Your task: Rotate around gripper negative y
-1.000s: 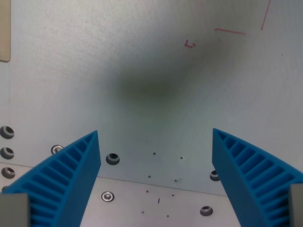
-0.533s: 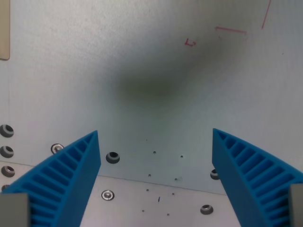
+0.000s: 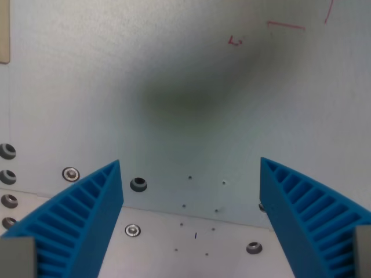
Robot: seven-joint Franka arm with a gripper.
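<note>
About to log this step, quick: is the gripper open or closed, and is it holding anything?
Gripper: open, blue fingers spread wide, nothing between them; only the bare metal plate lies below.

We looked down on a pale grey metal worktop (image 3: pixel 174 58) under soft light. A dark blurred shadow (image 3: pixel 185 101) lay across it. Red pen marks (image 3: pixel 235 41) sat far off; screws (image 3: pixel 133 230) lined a seam nearer us.

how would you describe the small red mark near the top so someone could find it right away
Start on the pale grey panel and look above the dark shadow. The small red scribble sits there, left of a longer red line. It is a tiny hooked squiggle, while its neighbour is straight.
</note>
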